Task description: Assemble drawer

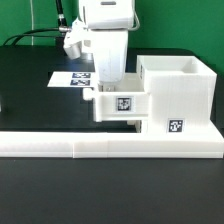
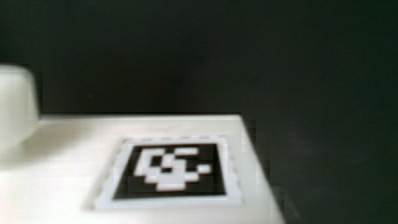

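Note:
The drawer's large white housing (image 1: pixel 182 95) stands against the long border wall, with a tag low on its front. One small white tray (image 1: pixel 121 106) with a tag on its face sticks out of the housing's side on the exterior view's left. My gripper (image 1: pixel 104 90) hangs straight down over the tray's outer end. Its fingertips reach the tray's rim, and I cannot tell whether they grip it. The wrist view shows a white surface with a blurred tag (image 2: pixel 173 171) very close up, and no clear fingertips. A second tray is not in view.
The low white L-shaped border wall (image 1: pixel 60 146) runs along the front. The marker board (image 1: pixel 72 78) lies flat on the black table behind the gripper. A white rounded shape (image 2: pixel 15 105) that I cannot name shows at the wrist view's edge.

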Tool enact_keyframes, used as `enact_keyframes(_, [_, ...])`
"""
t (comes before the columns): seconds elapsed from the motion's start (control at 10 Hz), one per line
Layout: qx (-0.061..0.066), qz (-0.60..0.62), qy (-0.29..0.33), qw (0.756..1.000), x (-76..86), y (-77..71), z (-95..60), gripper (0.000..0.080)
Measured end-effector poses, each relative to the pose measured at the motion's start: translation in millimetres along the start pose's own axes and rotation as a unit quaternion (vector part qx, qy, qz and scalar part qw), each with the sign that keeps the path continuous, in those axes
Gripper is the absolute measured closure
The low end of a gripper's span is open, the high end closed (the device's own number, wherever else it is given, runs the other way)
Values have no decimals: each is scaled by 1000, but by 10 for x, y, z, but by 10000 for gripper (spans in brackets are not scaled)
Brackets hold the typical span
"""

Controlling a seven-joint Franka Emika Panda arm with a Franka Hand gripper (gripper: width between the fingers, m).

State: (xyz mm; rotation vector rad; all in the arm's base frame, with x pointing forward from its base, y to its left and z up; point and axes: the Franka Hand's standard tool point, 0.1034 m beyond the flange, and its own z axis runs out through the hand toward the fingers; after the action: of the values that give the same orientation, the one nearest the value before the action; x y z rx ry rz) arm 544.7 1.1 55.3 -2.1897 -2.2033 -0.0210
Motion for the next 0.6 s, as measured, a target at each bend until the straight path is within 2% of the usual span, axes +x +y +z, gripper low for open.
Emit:
enact_keyframes(0.3, [-4,-20,0,1000,132,33,13,755])
enact_keyframes(0.6, [-10,-13,0,1000,126,32,16,755])
